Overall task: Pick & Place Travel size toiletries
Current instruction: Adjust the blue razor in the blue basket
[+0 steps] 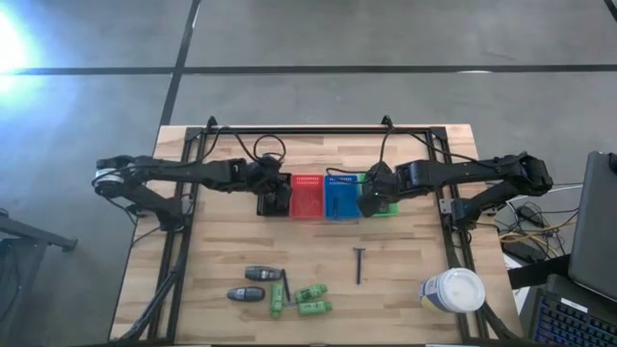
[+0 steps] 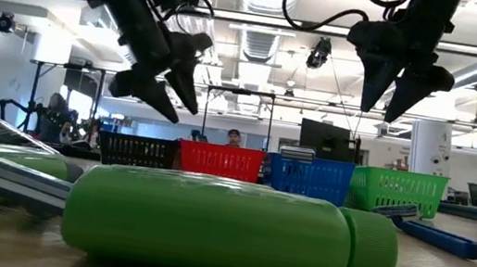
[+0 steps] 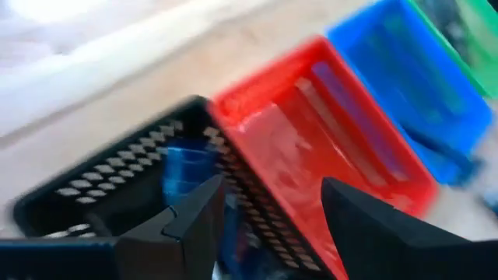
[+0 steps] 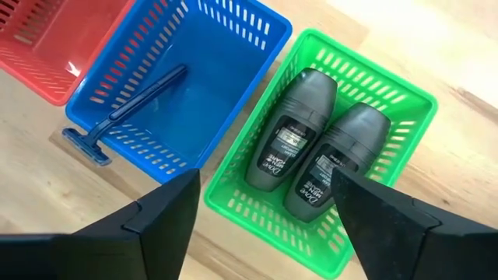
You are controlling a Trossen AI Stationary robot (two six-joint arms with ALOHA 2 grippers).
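Observation:
Four mesh baskets stand in a row at mid-table: black [image 1: 262, 204], red [image 1: 307, 196], blue [image 1: 341, 197], green [image 1: 384, 211]. My left gripper [image 3: 271, 194] hovers open and empty over the black basket's edge beside the red one; something blue [image 3: 187, 167] lies in the black basket. My right gripper [image 4: 264, 187] hovers open and empty above the green basket [image 4: 373, 117], which holds two dark grey oval containers [image 4: 292, 140] lying side by side. A blue razor [image 4: 128, 109] lies in the blue basket. On the near table lie two grey oval containers [image 1: 260, 274], green bottles [image 1: 310, 292], a black stick [image 1: 286, 286] and a dark razor [image 1: 359, 265].
A large white round canister [image 1: 453, 291] stands at the near right of the table. A black frame [image 1: 318, 130] runs along the far edge and down both sides. In the low view a green bottle [image 2: 207, 223] lies close in front and people show in the room behind.

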